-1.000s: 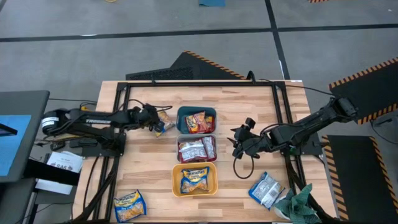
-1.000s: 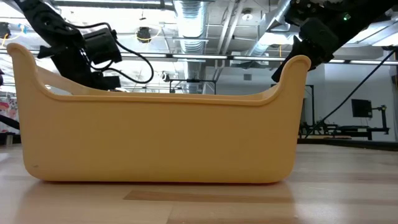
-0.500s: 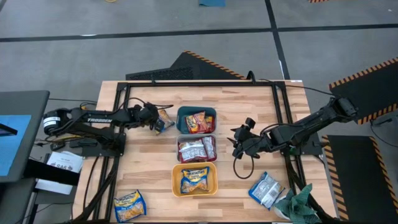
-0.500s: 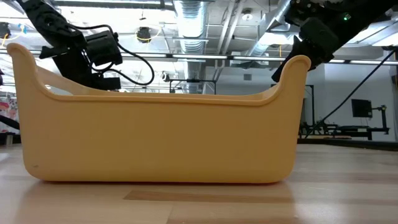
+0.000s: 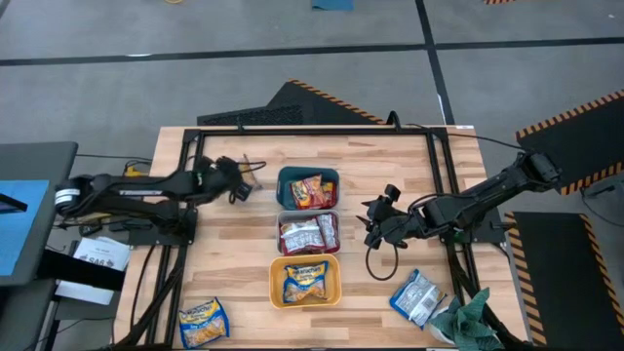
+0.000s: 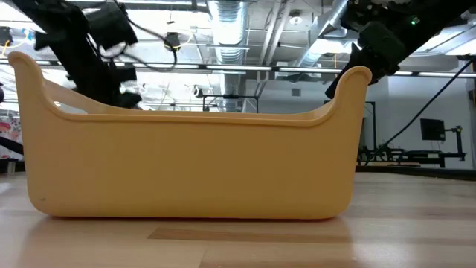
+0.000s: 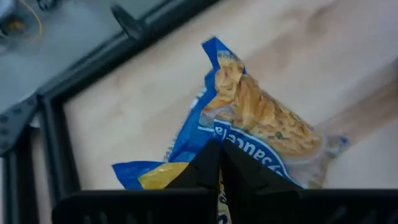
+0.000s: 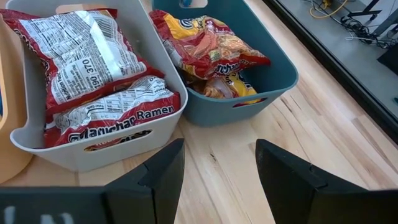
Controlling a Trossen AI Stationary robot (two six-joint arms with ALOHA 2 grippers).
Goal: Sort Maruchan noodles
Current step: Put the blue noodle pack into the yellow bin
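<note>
A yellow-and-blue Maruchan noodles packet (image 7: 261,112) is in my left gripper (image 7: 216,149), which is shut on it left of the teal bin (image 5: 282,178); in the high view my left gripper (image 5: 237,185) hides part of the packet. The teal bin holds red-orange packets (image 8: 208,50), the white bin (image 5: 282,226) holds silver-white ones (image 8: 93,68), and the orange bin (image 5: 277,283) holds a yellow one (image 5: 305,281). My right gripper (image 5: 373,226) stands open to the right of the white bin, touching nothing. My left gripper pinches the packet between its two shut fingers at the edge (image 7: 217,138) nearest the wrist camera. The rest of the packet stretches away beyond the fingertips above the wooden table. I cannot tell whether any part of it rests on the wood.
One more yellow-and-blue packet (image 5: 203,322) lies at the table's near left, a silver-white packet (image 5: 417,297) at the near right beside a green rag (image 5: 470,320). A black frame (image 5: 195,156) borders the table. In the low view the orange bin (image 6: 186,164) fills the foreground.
My left gripper has shut on the yellow-and-blue packet left of the teal bin and has risen; the packet, seen beside the gripper before, is now partly hidden under it in the high view.
</note>
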